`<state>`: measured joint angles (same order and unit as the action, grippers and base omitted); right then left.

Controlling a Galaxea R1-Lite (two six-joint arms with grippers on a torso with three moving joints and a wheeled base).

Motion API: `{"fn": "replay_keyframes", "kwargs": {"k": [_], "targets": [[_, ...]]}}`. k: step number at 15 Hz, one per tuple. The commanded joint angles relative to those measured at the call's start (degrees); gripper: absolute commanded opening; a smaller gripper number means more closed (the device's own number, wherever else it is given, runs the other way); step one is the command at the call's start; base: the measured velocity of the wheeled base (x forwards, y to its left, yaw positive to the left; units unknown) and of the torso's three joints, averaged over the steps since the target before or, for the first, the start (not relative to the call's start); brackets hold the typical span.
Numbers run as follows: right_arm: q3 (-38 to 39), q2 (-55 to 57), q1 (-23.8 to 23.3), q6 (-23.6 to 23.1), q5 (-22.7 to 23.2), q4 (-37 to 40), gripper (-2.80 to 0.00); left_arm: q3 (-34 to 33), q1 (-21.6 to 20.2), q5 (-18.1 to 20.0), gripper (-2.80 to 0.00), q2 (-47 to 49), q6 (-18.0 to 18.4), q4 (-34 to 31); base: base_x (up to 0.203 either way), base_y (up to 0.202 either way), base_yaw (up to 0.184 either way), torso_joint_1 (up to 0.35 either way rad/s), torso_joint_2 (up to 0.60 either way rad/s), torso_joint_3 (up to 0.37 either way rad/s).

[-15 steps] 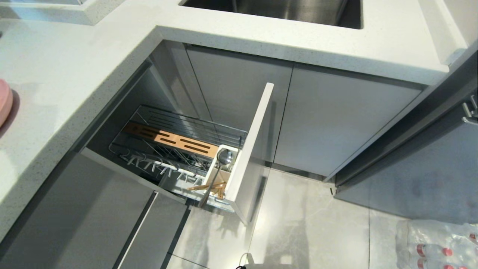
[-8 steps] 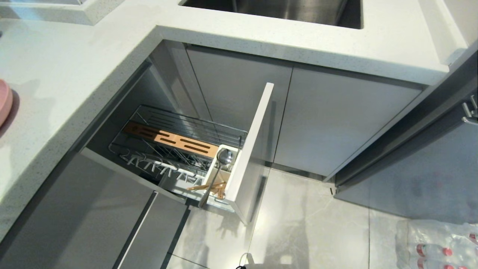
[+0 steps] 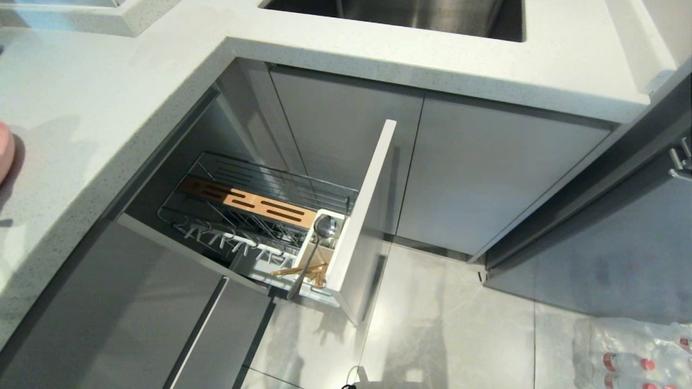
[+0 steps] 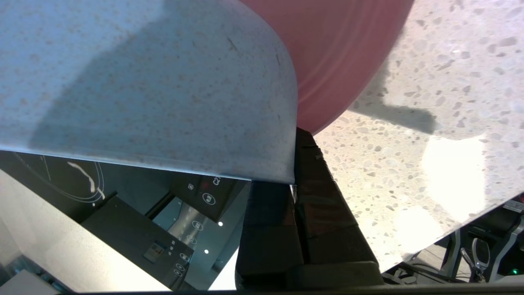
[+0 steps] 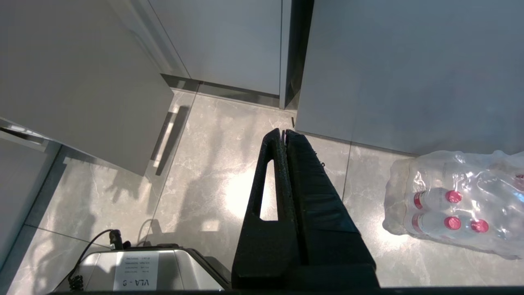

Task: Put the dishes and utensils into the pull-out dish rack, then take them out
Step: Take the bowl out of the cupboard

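Note:
My left gripper [image 4: 295, 155] is shut on the wall of the speckled blue-grey bowl [image 4: 155, 82], with one finger hidden inside it, above the speckled counter [image 4: 409, 123]. The salmon-pink plate [image 4: 335, 53] shows just behind the bowl, by my fingertip. In the head view only a pink sliver [image 3: 5, 151] shows at the left edge. The pull-out dish rack [image 3: 362, 216] stands pulled out, its wire basket [image 3: 259, 178] without dishes. The spoon [image 3: 324, 227] and chopsticks [image 3: 294, 268] stand in its white cutlery holder [image 3: 305, 251]. My right gripper [image 5: 283, 130] hangs shut and empty over the floor.
A steel sink [image 3: 405, 13] is set in the counter at the back. Plain grey double doors [image 3: 459, 173] are beside the rack. A wrapped pack of water bottles [image 5: 450, 205] lies on the tiled floor. A black cooktop [image 4: 123, 221] lies below the bowl.
The pink sliver at the head view's left edge has narrowed and slid further left, and the shadows on the counter there have shifted. The rack and utensils have not moved.

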<state>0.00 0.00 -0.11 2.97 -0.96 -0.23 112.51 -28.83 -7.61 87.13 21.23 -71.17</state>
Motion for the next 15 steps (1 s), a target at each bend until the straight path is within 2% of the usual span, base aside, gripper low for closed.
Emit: {"fn": "replay_keyframes", "kwargs": {"k": [1, 15], "targets": [[0.0, 0.1, 0.0, 0.0, 0.0, 0.0, -2.8, 0.0, 0.1, 0.0, -2.8, -0.1, 0.1, -0.4, 0.0, 0.0, 0.0, 0.0, 0.0, 0.0], [0.0, 0.0, 0.0, 0.0, 0.0, 0.0, -2.8, 0.0, -0.2, 0.0, -2.8, 0.1, -0.6, 0.0, 0.0, 0.0, 0.0, 0.0, 0.0, 0.0]]}}
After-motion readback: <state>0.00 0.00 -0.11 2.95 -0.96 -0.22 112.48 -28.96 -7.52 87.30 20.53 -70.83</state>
